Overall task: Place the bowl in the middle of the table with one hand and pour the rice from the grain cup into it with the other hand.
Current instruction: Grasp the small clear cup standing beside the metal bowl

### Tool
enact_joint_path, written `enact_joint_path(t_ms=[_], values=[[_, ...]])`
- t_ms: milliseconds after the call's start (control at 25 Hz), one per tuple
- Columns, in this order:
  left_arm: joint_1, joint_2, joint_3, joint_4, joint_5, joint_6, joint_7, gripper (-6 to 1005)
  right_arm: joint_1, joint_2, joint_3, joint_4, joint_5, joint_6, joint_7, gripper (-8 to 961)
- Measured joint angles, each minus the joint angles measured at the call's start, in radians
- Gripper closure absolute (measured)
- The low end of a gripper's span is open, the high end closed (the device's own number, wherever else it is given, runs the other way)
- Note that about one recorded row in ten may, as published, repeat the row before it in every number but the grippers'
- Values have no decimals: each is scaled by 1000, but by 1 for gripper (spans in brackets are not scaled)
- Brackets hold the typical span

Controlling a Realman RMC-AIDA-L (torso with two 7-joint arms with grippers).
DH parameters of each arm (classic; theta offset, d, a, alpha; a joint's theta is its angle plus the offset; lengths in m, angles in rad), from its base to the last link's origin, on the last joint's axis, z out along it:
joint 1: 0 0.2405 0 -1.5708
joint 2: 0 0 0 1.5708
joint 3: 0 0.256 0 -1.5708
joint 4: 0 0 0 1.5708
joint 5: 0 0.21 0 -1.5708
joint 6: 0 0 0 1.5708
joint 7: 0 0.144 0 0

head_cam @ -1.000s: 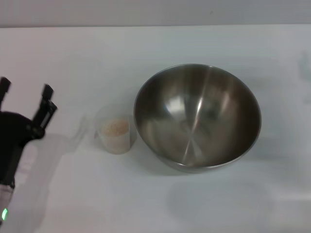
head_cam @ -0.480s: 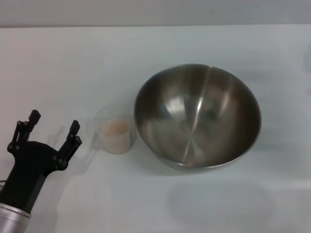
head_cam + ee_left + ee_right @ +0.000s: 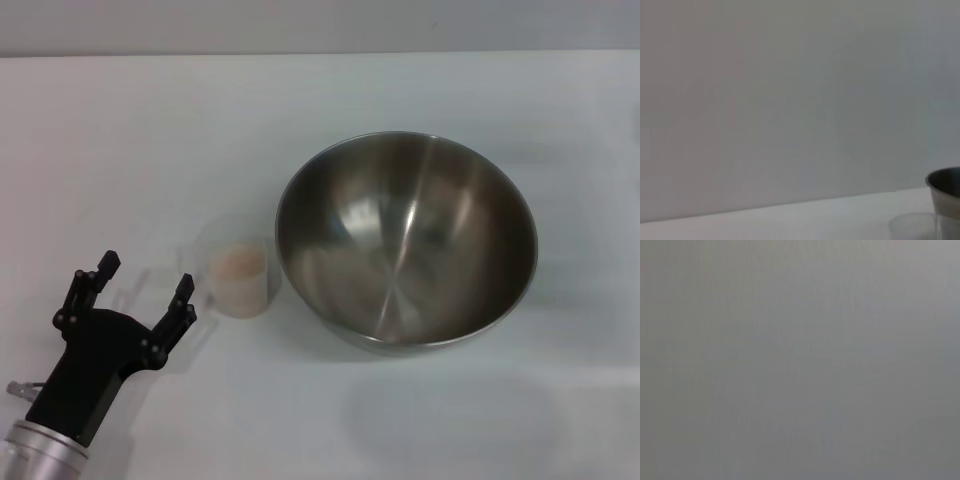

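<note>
The bowl (image 3: 406, 241) is seen standing upright on the white worktop (image 3: 150, 130), a little to the right of the middle in the head view, with its brushed steel inside bare of grains. The grain cup (image 3: 238, 267) is set just beside the bowl's left rim, upright, and whether the two touch cannot be told. The rice (image 3: 238, 265) is held inside the cup as a pale beige mass (it fills only the lower part). The left claw (image 3: 142, 287) is found at the lower left of the head view, near the cup's left side but apart from it, with its two forked fingers (image 3: 183, 300) spread wide and nothing between them. Its black wrist is followed downward by a silver-white arm segment at the picture's lower edge. In the left wrist view the cup's rim (image 3: 912, 227) and part of the bowl's wall (image 3: 946, 192) are shown at one corner, both standing on the worktop (image 3: 790, 222) before a plain grey background. The right claw is not seen in any view, and only a flat grey field is shown by the right wrist camera
</note>
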Motion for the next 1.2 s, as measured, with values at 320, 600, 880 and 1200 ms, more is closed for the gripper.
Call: enact_joint_path(t_ms=[320,600,880,1200], values=[[-21,1,-5,2,-2,-39,0,145,-10,2,1,2,-3,-8,0,466],[-44,2,-25,16,-7,-65,0,145,-23,7,1,7,-7,-39,0,466],[-61,1,-39,20,-8,-89,13,146,-34,9,1,8,-8,-52,0,466],[-83,1,-55,20,-8,-114,14,147,-37,10,1,8,-8,-52,0,465]])
